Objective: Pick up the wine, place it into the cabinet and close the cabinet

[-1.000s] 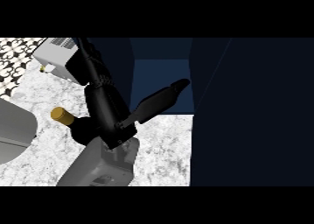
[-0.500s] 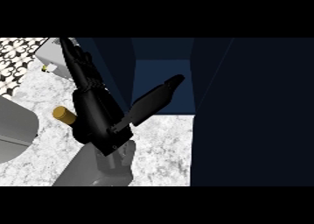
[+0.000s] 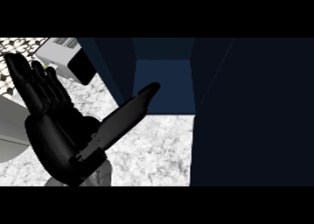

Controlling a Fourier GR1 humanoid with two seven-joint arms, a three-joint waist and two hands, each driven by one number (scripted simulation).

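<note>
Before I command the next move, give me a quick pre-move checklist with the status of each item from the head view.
1. Wine bottle located: ok; it is partly hidden behind the hand.
2. Left hand free: ok; fingers straight, thumb spread, holding nothing.
3. Right hand visible: not ok; it is out of view.
4. Cabinet open: ok; its dark blue interior shows between the panels.
5. Cabinet door position: ok; the dark panel stands open at the view's right.
6. Counter next to the hand: ok; the hand hides only part of it.

Kitchen: marbled counter top (image 3: 152, 144), dark blue cabinet (image 3: 162, 83) standing open, patterned backsplash tiles (image 3: 7, 46), small white appliance (image 3: 68, 59).
</note>
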